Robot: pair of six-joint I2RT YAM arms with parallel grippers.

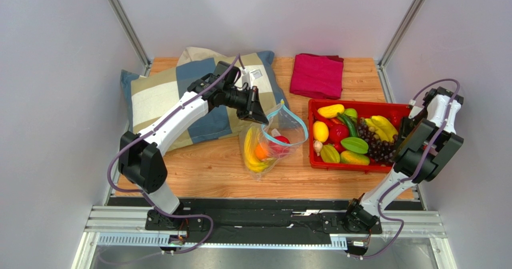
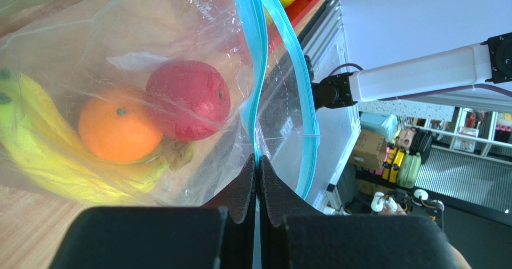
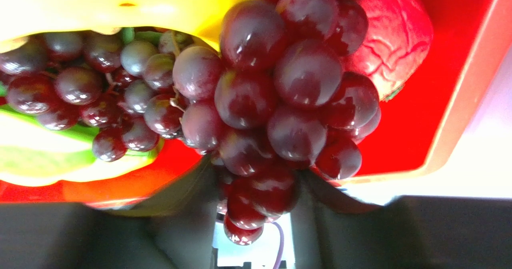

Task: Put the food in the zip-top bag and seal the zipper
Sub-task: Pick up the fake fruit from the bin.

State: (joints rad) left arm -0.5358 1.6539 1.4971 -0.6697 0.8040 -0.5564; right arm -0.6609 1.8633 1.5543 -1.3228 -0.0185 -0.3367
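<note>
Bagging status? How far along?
Done: banana, orange and apple are in the bag. In hand: left fingers pinch the zipper, holding the mouth open; right fingers straddle the grapes in the tray, grip unclear. Left: grapes, other tray food, then sealing.

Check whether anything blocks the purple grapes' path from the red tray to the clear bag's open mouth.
At tray level, the green mango, other toy fruit and the red plastic tray's left wall lie between the purple grape bunch and the clear zip-top bag's mouth. Lifted over them, nothing visible blocks it.
</note>
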